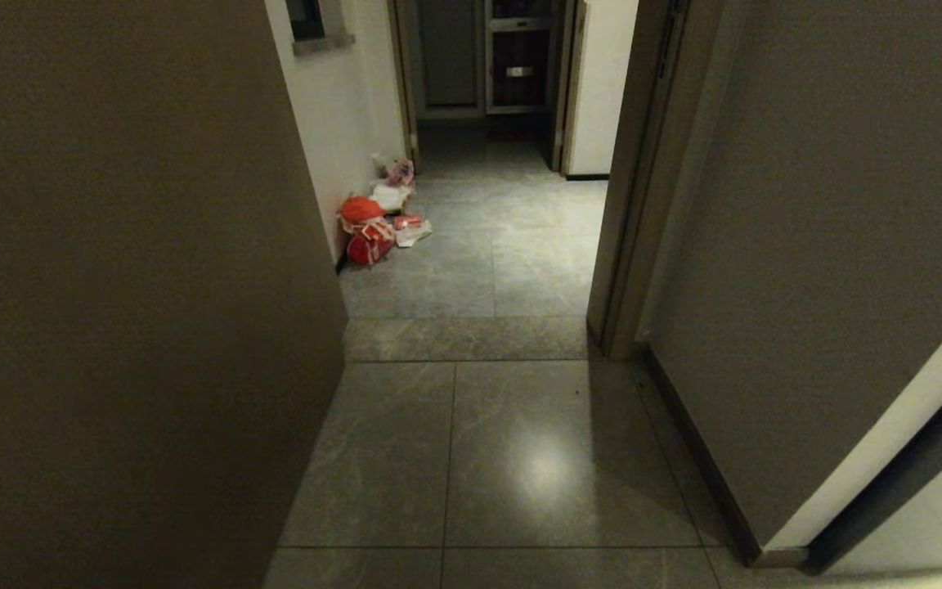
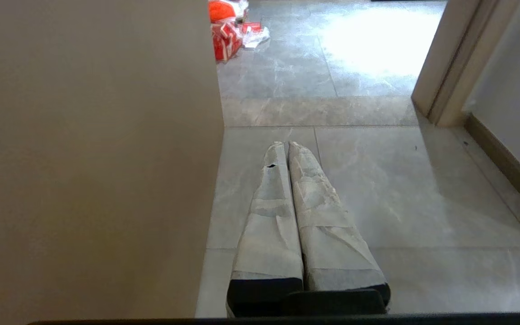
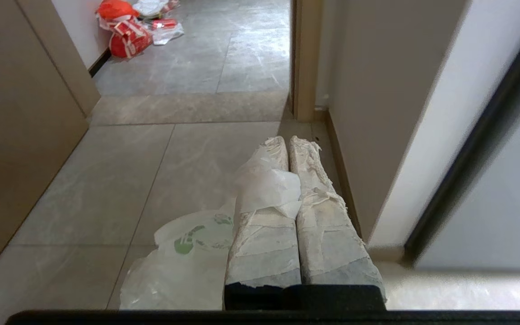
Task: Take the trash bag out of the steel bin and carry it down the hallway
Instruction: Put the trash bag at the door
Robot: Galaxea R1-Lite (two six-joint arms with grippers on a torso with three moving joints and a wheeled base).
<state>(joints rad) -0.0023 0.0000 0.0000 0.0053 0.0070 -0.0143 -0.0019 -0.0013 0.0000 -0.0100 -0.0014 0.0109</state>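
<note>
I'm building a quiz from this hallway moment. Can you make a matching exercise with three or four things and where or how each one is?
Things:
1. trash bag
2. left gripper
3. orange-red bag
4. floor tiles

States:
A. shut, holding nothing
B. lying against the left wall, farther along
C. clamped in the shut right gripper
D. grey, marble-veined

Pairs: 1-C, 2-A, 3-B, 4-D

The hallway [image 1: 520, 458] floor is polished grey marble-veined tile, glossy enough to mirror a light at lower centre. The walls [image 1: 111, 327] look matt and smooth. The trash bag [image 3: 183, 266] is thin, crinkly, translucent whitish plastic. Both grippers' fingers [image 2: 314, 212] are wrapped in rough, wrinkled whitish tape. The orange-red bags [image 1: 366, 233], upper left, look like shiny plastic.
</note>
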